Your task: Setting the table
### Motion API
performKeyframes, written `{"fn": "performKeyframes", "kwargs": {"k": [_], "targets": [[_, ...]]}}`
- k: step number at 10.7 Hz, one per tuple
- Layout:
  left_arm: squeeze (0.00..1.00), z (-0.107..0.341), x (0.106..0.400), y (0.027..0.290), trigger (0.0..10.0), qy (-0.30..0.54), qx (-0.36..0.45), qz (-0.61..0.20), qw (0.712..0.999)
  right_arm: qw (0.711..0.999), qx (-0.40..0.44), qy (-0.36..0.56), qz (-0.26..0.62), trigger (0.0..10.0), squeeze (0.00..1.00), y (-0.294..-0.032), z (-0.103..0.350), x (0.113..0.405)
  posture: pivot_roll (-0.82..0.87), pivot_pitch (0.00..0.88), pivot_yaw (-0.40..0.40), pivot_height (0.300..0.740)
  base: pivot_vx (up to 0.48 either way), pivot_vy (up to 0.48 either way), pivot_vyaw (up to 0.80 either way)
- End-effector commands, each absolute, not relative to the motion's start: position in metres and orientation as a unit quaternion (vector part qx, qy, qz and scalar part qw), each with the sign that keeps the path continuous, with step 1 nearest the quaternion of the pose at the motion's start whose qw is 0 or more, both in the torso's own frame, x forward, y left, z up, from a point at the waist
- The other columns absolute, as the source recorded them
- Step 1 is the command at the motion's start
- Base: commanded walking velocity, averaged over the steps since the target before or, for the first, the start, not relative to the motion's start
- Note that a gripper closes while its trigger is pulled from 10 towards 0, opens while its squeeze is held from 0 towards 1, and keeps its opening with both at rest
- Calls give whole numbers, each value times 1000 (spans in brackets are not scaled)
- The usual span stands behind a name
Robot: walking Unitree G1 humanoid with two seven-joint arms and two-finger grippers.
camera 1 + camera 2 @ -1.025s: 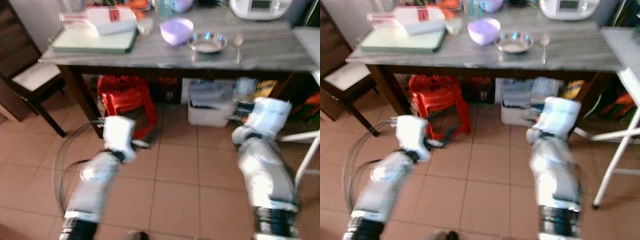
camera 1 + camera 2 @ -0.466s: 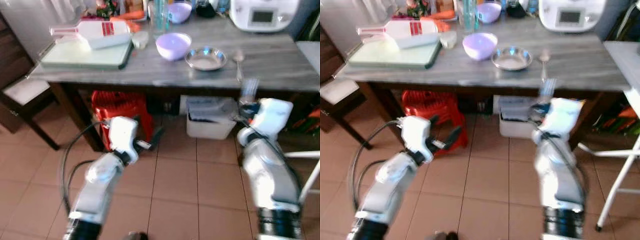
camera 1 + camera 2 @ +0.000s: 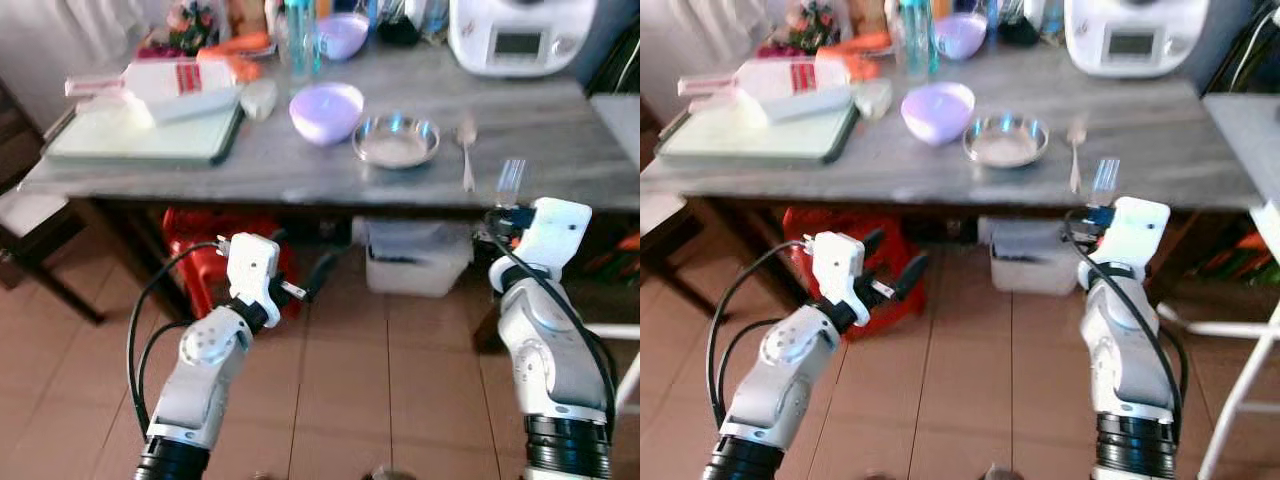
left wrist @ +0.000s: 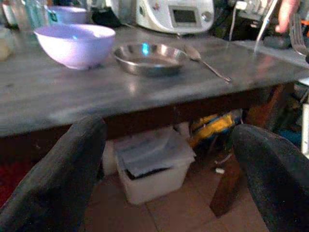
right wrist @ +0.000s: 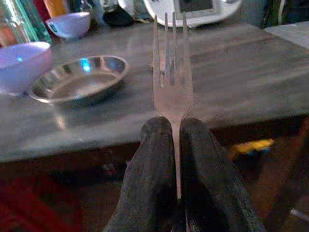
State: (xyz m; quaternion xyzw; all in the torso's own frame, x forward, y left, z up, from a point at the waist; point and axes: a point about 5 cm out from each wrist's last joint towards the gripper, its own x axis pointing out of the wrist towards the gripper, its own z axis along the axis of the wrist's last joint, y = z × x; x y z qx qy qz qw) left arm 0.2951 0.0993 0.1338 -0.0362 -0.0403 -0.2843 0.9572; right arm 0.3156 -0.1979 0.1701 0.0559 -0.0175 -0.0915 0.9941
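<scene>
The right gripper was raised in front of the grey desk, just short of its near edge, and its two black fingers were pressed together on the handle of a fork. The fork stood up out of the fingertips with its tines pointing away from the wrist, toward the desk top; in the head view its tines showed just above the white wrist housing, at about the level of the desk edge.

On the desk beyond the fork lay a shallow steel dish, with a spoon just to its right and a lilac bowl just to its left. Farther left sat a pale green tray with a white and red box on it. A white appliance stood at the back right.

The left gripper hung lower, in front of the desk and slightly above the level of its top, its fingers spread wide apart and holding nothing. Under the desk were a red stool and a clear plastic bin on the tiled floor.
</scene>
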Motion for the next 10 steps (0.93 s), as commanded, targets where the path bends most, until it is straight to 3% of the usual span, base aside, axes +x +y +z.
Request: {"fn": "performKeyframes", "kwargs": {"k": [1, 4, 10], "targets": [[0, 130, 297, 109, 10000, -25, -31, -256, 966, 995, 63, -18, -79, 10000, 0, -191, 171, 317, -48, 153, 37, 740, 0, 0, 0], [0, 131, 297, 108, 10000, -22, -28, -254, 967, 995, 63, -16, -80, 10000, 0, -191, 170, 317, -48, 153, 37, 740, 0, 0, 0], [0, 132, 298, 108, 10000, -24, -25, -252, 967, 995, 64, -16, -81, 10000, 0, -190, 170, 318, -44, 143, 37, 740, 0, -316, 0]]}}
